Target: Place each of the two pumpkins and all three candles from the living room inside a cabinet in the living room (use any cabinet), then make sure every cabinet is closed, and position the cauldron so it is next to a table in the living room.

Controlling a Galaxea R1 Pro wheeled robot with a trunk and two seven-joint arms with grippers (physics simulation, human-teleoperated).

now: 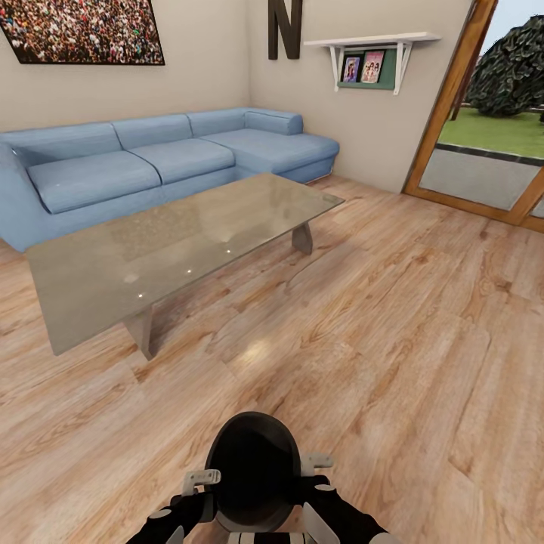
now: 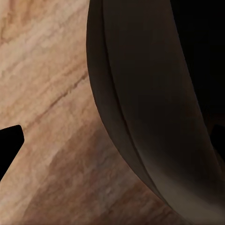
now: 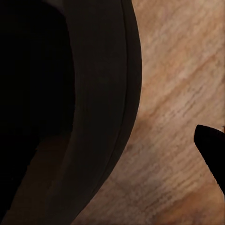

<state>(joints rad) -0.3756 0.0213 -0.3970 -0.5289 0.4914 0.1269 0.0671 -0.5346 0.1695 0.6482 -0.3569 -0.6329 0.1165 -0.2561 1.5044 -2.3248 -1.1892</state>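
I have the cauldron [image 1: 253,472] pinched between both arms at the bottom centre of the head frame. The left gripper [image 1: 202,480] sits against its left rim and the right gripper [image 1: 316,462] against its right rim, pale fingers laid on the dark wall. Whether either pair of jaws is clamped on the rim or merely pressed against it, I cannot tell. In the left wrist frame the cauldron's wall [image 2: 154,108] is a smooth, matte, near-black curve with a raised lip, and one dark finger [image 2: 8,145] pokes in at the left edge, apart from it. The right wrist frame gives the same curved shell [image 3: 70,108] and a dark fingertip [image 3: 213,150] at the right edge.

Beneath lies the plank floor [image 1: 393,317], warm and strongly grained. Further up the frame stands a rectangular glass-topped table [image 1: 174,249] on pale angled legs, well apart from the cauldron. Behind it, an L-shaped blue sofa [image 1: 151,162] against a beige wall.
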